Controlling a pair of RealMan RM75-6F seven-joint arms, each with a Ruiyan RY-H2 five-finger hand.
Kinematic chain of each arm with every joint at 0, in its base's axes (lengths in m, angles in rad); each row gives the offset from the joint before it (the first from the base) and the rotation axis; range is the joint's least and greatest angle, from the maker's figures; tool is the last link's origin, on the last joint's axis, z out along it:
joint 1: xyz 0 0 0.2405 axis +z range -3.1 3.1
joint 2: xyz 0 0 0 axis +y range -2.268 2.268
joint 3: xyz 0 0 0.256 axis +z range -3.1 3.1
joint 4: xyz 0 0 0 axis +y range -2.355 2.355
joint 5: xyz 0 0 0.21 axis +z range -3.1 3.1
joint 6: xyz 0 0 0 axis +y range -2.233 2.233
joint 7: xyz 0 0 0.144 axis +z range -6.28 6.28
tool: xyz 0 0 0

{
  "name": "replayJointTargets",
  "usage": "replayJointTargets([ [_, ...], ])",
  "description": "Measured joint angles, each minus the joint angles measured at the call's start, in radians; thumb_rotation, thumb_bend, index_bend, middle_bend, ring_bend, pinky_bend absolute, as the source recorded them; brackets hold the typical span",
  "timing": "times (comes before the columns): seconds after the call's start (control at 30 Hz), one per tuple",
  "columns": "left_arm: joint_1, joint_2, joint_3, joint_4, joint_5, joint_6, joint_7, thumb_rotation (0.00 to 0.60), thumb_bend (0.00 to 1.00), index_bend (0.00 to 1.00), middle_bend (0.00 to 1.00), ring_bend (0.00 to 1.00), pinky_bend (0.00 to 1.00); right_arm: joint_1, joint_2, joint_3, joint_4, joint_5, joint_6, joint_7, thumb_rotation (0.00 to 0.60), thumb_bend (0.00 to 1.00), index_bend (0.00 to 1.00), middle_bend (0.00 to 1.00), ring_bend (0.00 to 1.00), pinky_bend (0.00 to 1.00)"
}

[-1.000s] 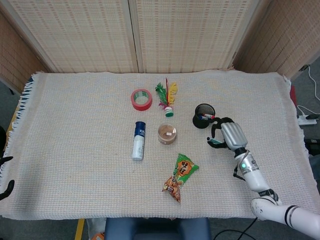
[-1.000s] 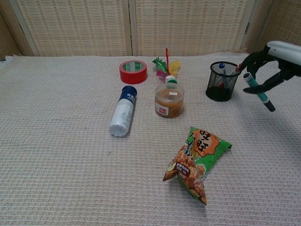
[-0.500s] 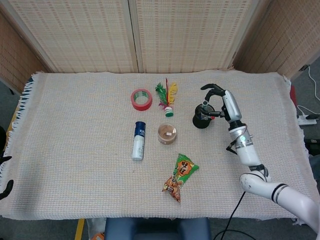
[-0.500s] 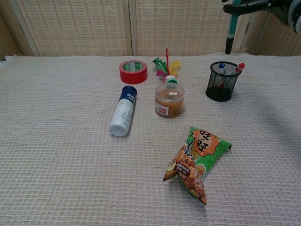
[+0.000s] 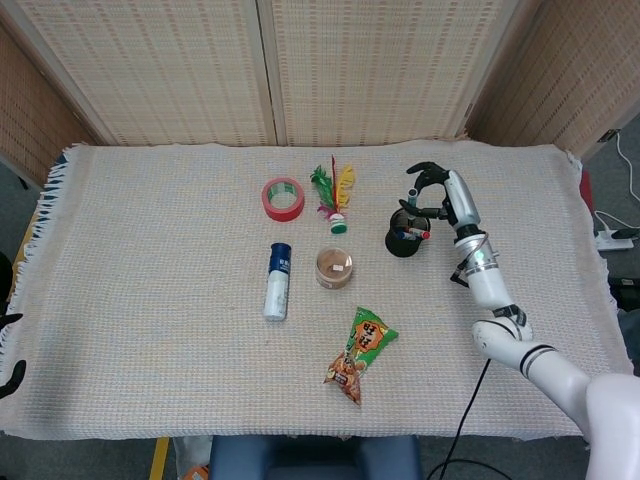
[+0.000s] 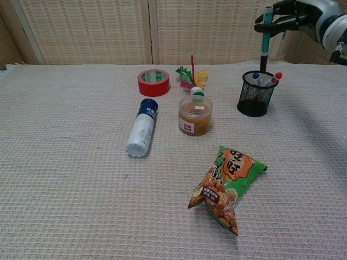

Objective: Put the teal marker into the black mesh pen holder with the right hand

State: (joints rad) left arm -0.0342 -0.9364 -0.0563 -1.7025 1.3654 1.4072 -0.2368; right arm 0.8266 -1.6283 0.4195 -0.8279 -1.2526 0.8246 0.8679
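Observation:
My right hand (image 6: 295, 13) (image 5: 437, 194) is raised above the black mesh pen holder (image 6: 255, 93) (image 5: 404, 238) and grips the teal marker (image 6: 265, 38) near its top. The marker hangs upright with its dark tip just at the holder's rim. Inside the holder stand other pens, one with a red cap and one with a blue cap. Only dark fingertips of my left hand (image 5: 10, 372) show, at the left edge of the head view, off the table.
A red tape roll (image 6: 153, 82), a feather shuttlecock (image 6: 192, 79), a brown-filled jar (image 6: 195, 115), a white bottle with a blue cap (image 6: 141, 128) and a snack bag (image 6: 226, 186) lie left of and in front of the holder. Woven screens stand behind the table.
My right hand rose from beside the holder with the marker, turned it upright, and has now lowered it so the tip is at the holder's mouth.

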Motion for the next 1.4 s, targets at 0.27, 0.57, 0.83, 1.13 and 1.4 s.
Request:
replayJointTargets([
  [0.27,0.0,-0.003,-0.002,0.005,-0.004,0.0,0.0,0.6,0.39,0.2,0.04,0.0,0.11,-0.002,-0.053,-0.055,0.115,-0.03,-0.023,0.077,0.6,0.28,0.72,0.32,0.44,0.35],
  [0.57,-0.006,-0.009,0.0,0.011,-0.012,-0.021,0.008,0.6,0.39,0.2,0.04,0.0,0.11,-0.018,-0.101,-0.109,0.231,-0.062,-0.041,0.165,0.6,0.3,0.69,0.32,0.43,0.34],
  [0.83,-0.009,-0.011,0.001,0.011,-0.014,-0.026,0.013,0.6,0.39,0.2,0.04,0.0,0.11,-0.013,-0.076,-0.152,0.209,-0.106,-0.062,0.183,0.6,0.33,0.43,0.28,0.2,0.09],
  [1.13,-0.008,-0.009,0.001,0.009,-0.009,-0.022,0.013,0.6,0.39,0.2,0.04,0.0,0.11,-0.008,-0.049,-0.152,0.162,-0.108,-0.048,0.154,0.6,0.33,0.37,0.21,0.12,0.0],
  [1.4,-0.005,-0.007,0.003,0.002,0.006,-0.008,0.014,0.6,0.39,0.2,0.04,0.0,0.11,-0.053,0.077,-0.138,-0.053,-0.149,0.161,0.054,0.6,0.33,0.39,0.21,0.22,0.04],
])
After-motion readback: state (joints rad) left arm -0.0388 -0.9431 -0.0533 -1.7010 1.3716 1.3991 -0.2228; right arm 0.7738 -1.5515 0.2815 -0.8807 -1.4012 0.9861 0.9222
